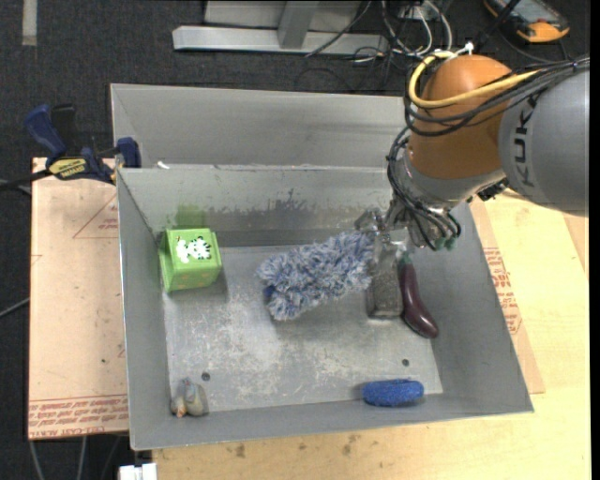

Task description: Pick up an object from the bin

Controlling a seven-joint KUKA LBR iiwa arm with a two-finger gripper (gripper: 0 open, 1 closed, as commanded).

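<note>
Dark floor (94, 47) and cables (412, 33) beyond scuffed grey bin (281, 366); gripper (384, 292) low between fuzzy blue cloth (314, 272) and purple aubergine (414, 305), grip state indeterminate.

Dark floor (94, 47), cables (405, 28), metal base (272, 37)

Arm (548, 141) low in grey bin (281, 361), beside shaggy blue cloth (314, 270), purple aubergine (416, 307)

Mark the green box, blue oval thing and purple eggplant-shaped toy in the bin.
green box (192, 259): camera view, on its face with the white picture.
blue oval thing (393, 393): camera view, middle of its top.
purple eggplant-shaped toy (413, 303): camera view, middle of its body.
</note>
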